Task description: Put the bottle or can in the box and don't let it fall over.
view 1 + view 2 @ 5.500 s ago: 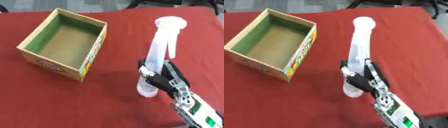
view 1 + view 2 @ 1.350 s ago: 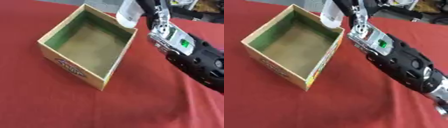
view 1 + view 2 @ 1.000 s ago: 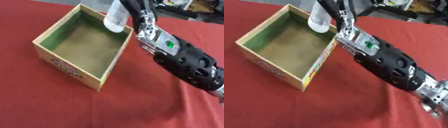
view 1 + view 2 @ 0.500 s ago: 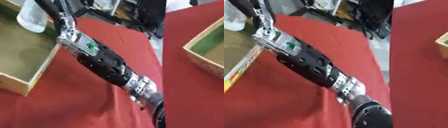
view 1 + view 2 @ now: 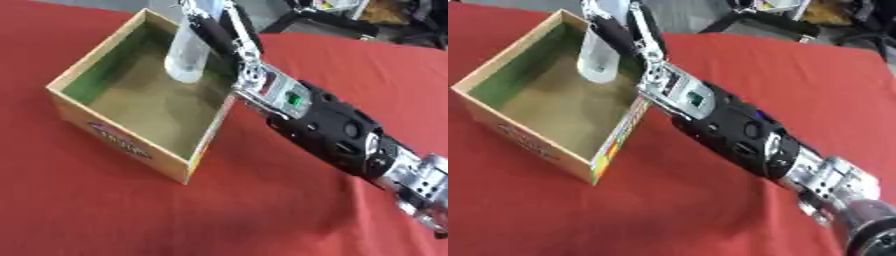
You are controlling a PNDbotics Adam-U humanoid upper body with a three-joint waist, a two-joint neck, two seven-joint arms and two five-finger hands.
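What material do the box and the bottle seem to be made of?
The box looks like matte cardboard: brown rims, a printed outer wall, a green lining. The bottle seems to be translucent whitish plastic, slightly glossy; the right hand holds it inside the box.

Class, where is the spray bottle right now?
In the left eye view, the spray bottle is held by the right hand inside the cardboard box, near its far right corner.

A red cloth [image 5: 105, 215] covers the tabletop from the near edge to the far side. Beyond its far edge lies grey floor [image 5: 689, 12], with dark chair or stand legs [image 5: 319, 17] at the far right.
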